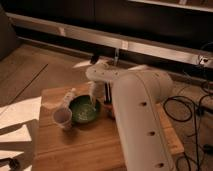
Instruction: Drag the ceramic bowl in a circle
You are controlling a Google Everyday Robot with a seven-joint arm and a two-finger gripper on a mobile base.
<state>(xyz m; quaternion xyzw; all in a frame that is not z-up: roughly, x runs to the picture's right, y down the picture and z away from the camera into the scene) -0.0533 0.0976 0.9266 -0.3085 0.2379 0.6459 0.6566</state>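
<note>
One gripper (93, 100) is seen reaching down into the ceramic bowl (80, 113), which is set on the wooden counter (90, 146). Whether anything is gripped cannot be told. How much of the circle is done cannot be judged.

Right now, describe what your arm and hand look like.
The arm is bulky, smooth and cream-white, with rounded segments and small dark round spots along its side. The hand is slimmer and pale, down at the ceramic bowl.
</note>
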